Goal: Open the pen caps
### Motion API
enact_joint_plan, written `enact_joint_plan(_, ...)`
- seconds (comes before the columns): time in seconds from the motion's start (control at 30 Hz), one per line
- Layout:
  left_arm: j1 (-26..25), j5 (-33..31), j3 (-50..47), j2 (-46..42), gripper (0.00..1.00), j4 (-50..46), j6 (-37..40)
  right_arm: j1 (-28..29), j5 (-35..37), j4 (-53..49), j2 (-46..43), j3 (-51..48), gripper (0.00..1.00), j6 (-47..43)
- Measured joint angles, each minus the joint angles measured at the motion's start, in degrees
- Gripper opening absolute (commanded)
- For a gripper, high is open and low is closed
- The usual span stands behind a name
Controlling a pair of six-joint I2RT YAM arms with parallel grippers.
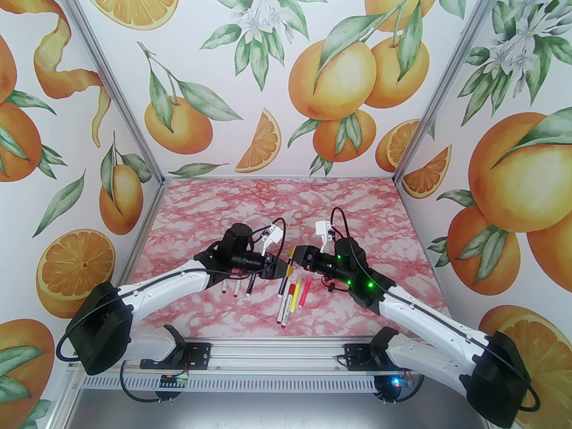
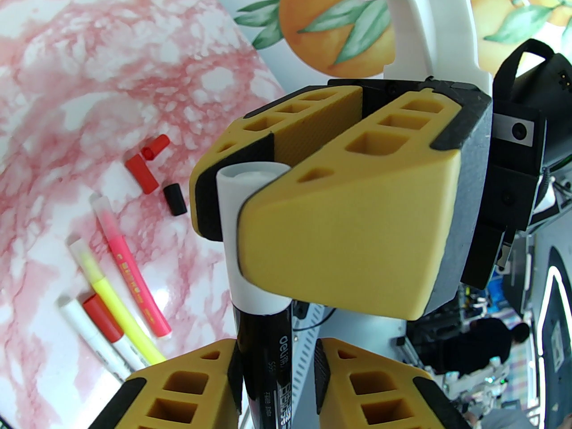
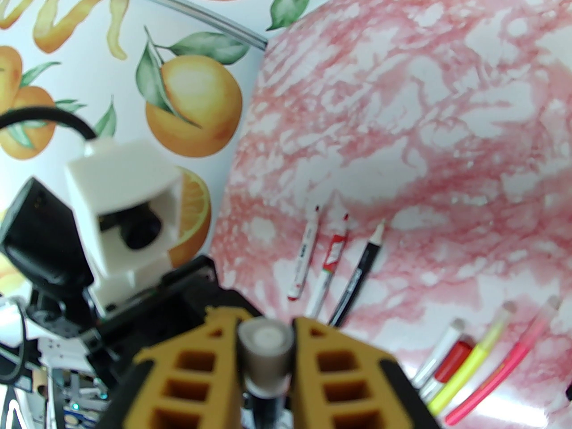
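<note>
Right gripper (image 3: 266, 355) clamps the white cap (image 2: 232, 221). Left gripper (image 2: 275, 382) sits slightly parted around the black barrel (image 2: 268, 355), in the air near the yellow pen (image 2: 120, 311). With that slack, pulling could drop the barrel onto the desk (image 2: 67, 83).

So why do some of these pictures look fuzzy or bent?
Right wrist view: the near pincer and pen cap are blurred, the table beyond sharper, its edge bowed by the lens. Left wrist view: crisp close up. Top view: evenly lit, walls splaying outward.
</note>
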Motion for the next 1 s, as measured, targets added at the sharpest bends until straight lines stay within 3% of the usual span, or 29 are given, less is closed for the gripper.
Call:
enact_joint_plan(0.27,0.0,0.02,0.0,0.04,0.18,-0.02,-0.04,0.0,-0.02,0.79,0.02,0.0,0.3,0.52)
enact_joint_plan(0.33,0.0,0.04,0.0,0.07,0.14,-0.07,0.09,0.0,0.0,0.76,0.02,0.0,0.39,0.44)
enact_joint_plan(0.47,-0.02,0.24,0.0,0.04,0.12,-0.09,0.22,0.0,-0.02,0.81,0.22,0.0,0.47,0.44)
enact_joint_plan(0.7,-0.02,0.28,0.0,0.07,0.12,-0.44,0.24,0.02,-0.48,0.81,2.12,0.57,0.29,0.28)
enact_joint_plan(1.0,-0.02,0.42,0.0,0.24,0.03,-0.68,2.01,0.11,-0.35,0.0,1.62,0.96,0.17,-0.46)
